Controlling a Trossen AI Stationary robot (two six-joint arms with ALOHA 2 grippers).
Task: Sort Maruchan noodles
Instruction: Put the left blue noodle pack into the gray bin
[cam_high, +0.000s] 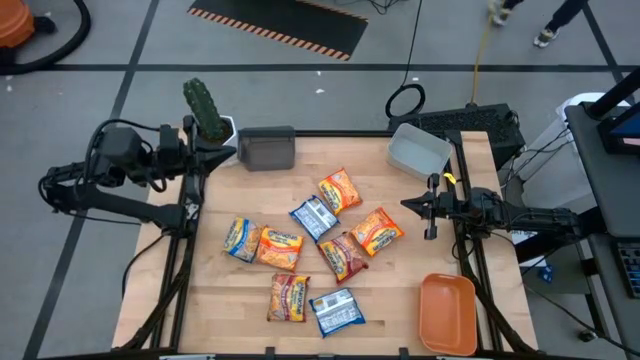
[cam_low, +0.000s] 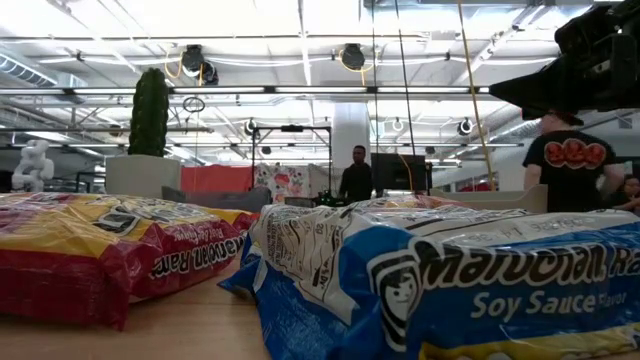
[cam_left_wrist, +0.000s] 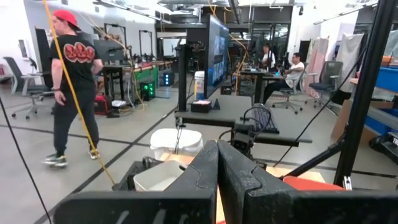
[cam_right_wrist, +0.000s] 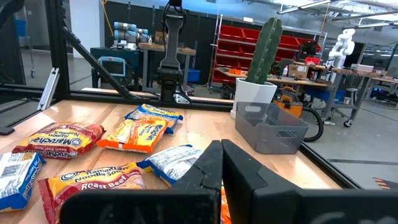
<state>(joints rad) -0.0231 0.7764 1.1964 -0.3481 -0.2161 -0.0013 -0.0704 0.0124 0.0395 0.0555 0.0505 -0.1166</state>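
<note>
High view shows the Maruchan noodles (cam_high: 315, 262) scattered mid-frame on the desk (cam_high: 400, 310), the orange packet (cam_high: 377, 232) nearest the right claw (cam_high: 432, 208), which sits just right of it with fingers pressed together, while the left claw (cam_high: 205, 157), likewise closed, moves at upper left.

Plenty of bare table (cam_high: 400, 300) for me along the near edge and left side. The noodle packets (cam_high: 318, 218) crowd the middle, with the grey bin (cam_high: 267, 148), clear bin (cam_high: 417, 152) and cactus (cam_high: 205, 108) blocking the back, orange tray (cam_high: 447, 312) front right.
</note>
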